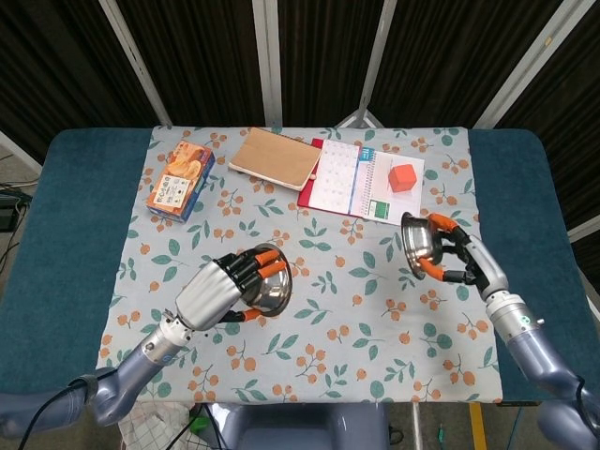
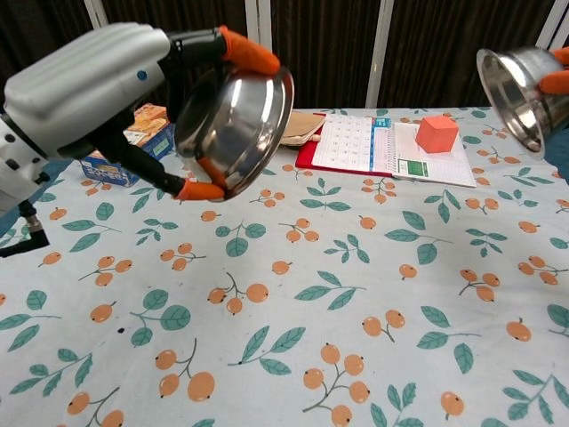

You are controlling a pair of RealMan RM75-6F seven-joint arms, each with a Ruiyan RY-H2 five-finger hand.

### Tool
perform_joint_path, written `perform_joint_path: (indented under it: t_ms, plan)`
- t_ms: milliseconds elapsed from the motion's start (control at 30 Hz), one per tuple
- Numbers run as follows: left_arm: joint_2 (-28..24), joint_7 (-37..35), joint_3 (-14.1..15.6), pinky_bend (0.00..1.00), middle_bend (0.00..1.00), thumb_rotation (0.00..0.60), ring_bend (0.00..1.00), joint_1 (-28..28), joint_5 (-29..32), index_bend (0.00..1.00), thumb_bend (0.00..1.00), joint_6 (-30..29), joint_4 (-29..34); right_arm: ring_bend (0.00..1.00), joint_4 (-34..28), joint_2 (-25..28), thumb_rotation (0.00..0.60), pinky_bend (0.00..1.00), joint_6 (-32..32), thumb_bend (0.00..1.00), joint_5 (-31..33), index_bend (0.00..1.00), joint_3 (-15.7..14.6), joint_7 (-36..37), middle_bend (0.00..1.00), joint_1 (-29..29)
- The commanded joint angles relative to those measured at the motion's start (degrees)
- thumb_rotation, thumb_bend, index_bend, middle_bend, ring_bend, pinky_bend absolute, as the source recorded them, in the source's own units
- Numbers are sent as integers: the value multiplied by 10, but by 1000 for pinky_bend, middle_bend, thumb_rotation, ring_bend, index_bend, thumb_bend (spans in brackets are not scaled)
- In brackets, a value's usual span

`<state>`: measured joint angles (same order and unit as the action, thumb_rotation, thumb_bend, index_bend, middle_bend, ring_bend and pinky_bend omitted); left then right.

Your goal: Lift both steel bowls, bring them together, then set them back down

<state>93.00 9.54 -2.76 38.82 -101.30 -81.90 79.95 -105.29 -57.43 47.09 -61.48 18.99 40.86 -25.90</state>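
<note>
Left of centre in the head view, the left hand (image 1: 217,291) holds a steel bowl (image 1: 264,289) clear of the floral tablecloth (image 1: 309,272), orange-tipped fingers (image 2: 249,52) hooked over its rim and another pressed under its lower edge. In the chest view this bowl sits in the upper left, tilted so its mouth faces right and toward the camera. At the right edge of the cloth, the right hand (image 1: 464,263) grips the second steel bowl (image 1: 418,247), also tilted, its mouth turned toward the middle of the table; it appears lifted off the cloth, though the head view alone leaves that unsure. Both bowls are well apart. Along the top of the frame lie a snack box (image 1: 179,180), a brown notebook (image 1: 277,157) and an open planner (image 1: 366,184) with a red cube (image 1: 403,177) resting on it.
</note>
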Motion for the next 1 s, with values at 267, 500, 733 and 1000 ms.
perform_joint_path:
  t_ms: [267, 500, 733, 1000]
  plan:
    - [-15, 24, 0, 541, 432, 600, 317, -5, 96, 319, 185, 105, -4, 773, 220, -252, 600, 795, 272, 478, -112, 936, -123, -385, 924, 41]
    - [2, 22, 8, 531, 428, 600, 317, -10, 105, 317, 185, 122, -34, 726, 274, -286, 600, 730, 246, 478, -113, 873, -150, -436, 902, 43]
    - [9, 26, 19, 497, 416, 600, 317, -12, 119, 307, 185, 153, -36, 692, 257, -288, 600, 675, 219, 478, -105, 832, -163, -452, 858, 49]
    - [25, 88, 24, 427, 328, 587, 262, -15, 142, 247, 148, 184, -48, 526, 228, -272, 600, 516, 195, 477, -108, 470, -173, -467, 560, 50]
